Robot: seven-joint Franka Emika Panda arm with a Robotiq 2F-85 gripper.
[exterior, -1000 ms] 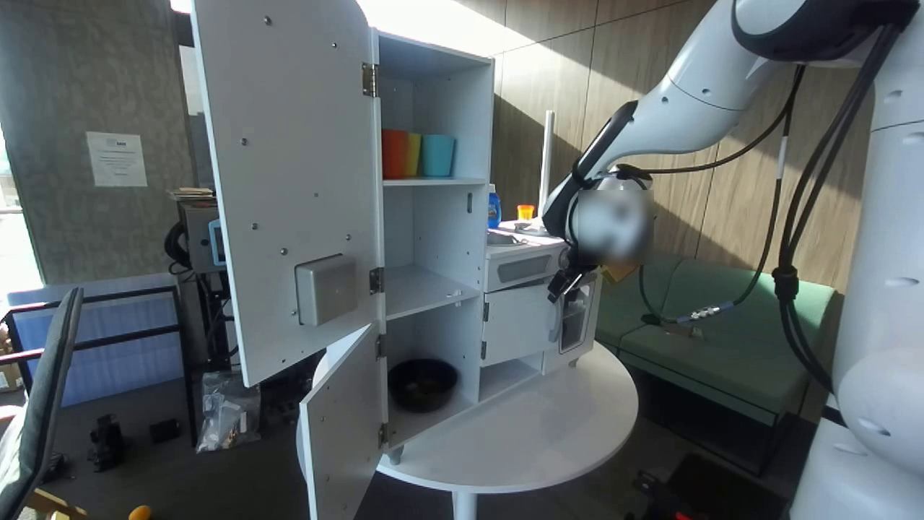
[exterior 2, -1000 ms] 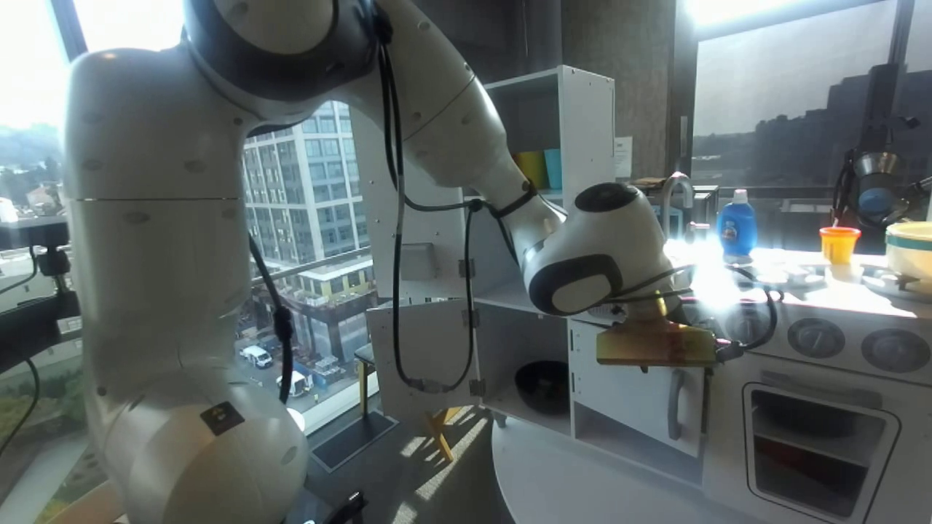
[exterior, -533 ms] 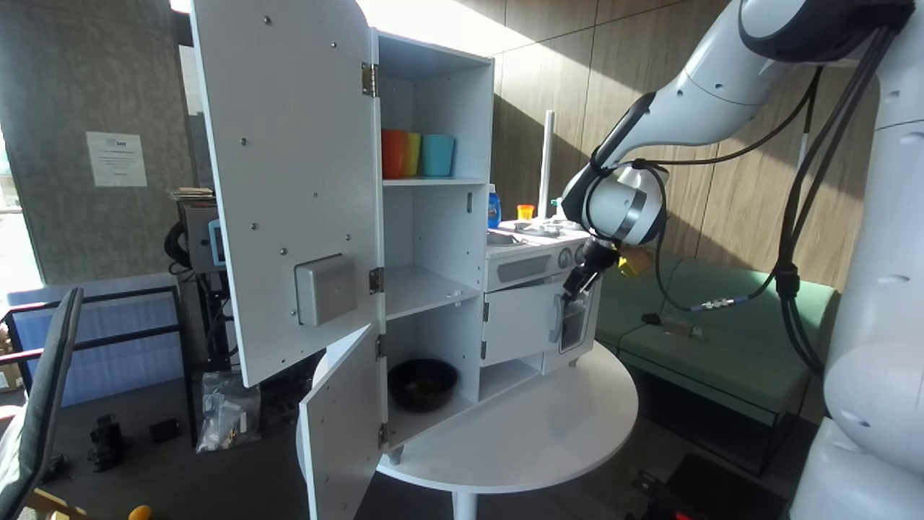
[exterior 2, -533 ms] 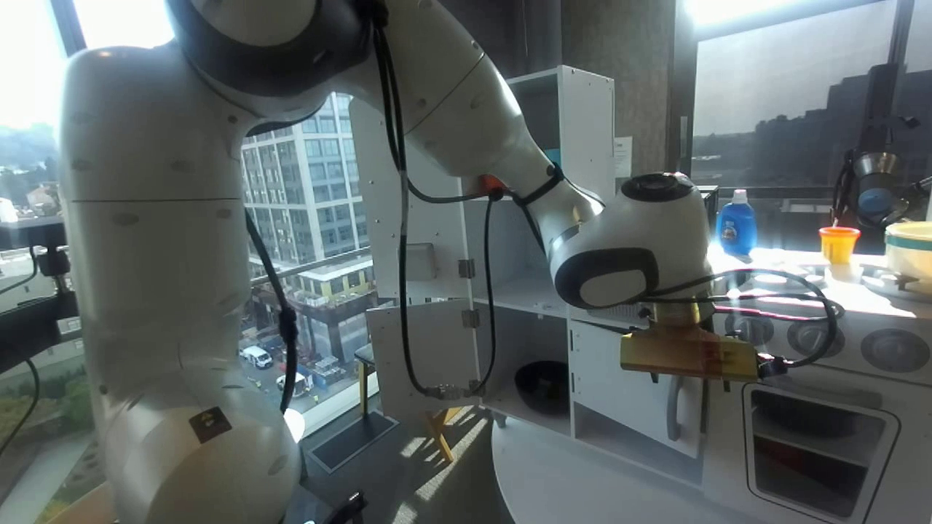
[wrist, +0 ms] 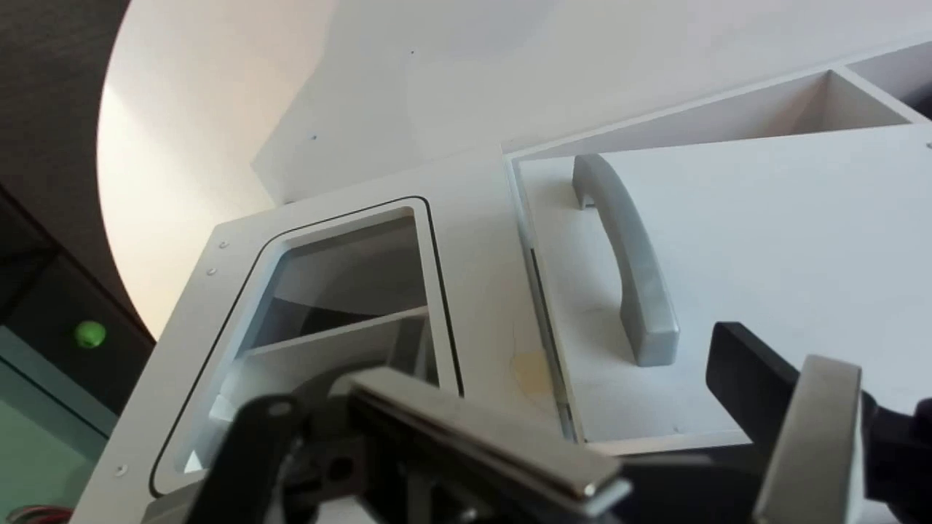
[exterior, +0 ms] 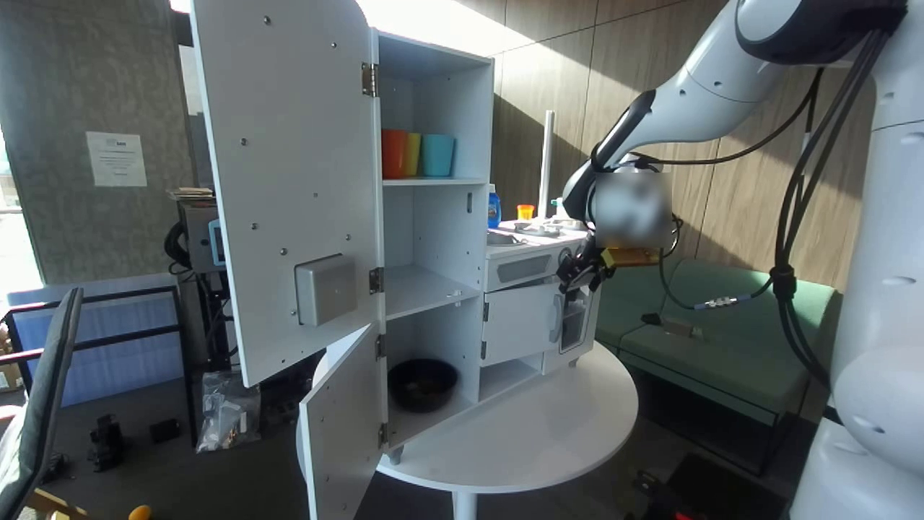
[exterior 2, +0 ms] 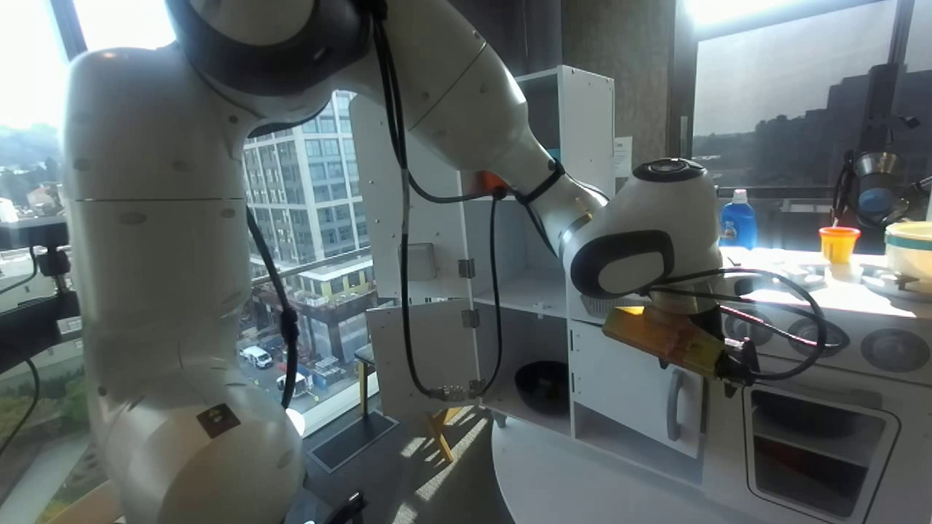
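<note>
Grey bow handle sits on the white cabinet door of the play kitchen, between 11 and 12 o'clock from the gripper in the wrist view. Fingers spread apart, nothing grasped, no contact with the handle seen. Door looks slightly ajar on its handle side, but the angle's poor, can't swear to it. Oven window at 10 o'clock. Progress, my read: on the tall cupboard, upper door and lower door both stand open; the handled door is at or near closed, no hold on its handle made yet. Further out, in an exterior view: black bowl at 8 o'clock from the gripper, inside the cupboard at the bottom. Writing: blue bottle, between 12 and 1 o'clock in an exterior view, print unreadable; paper notice, between 9 and 10 o'clock, text too small. No brand legible.
</note>
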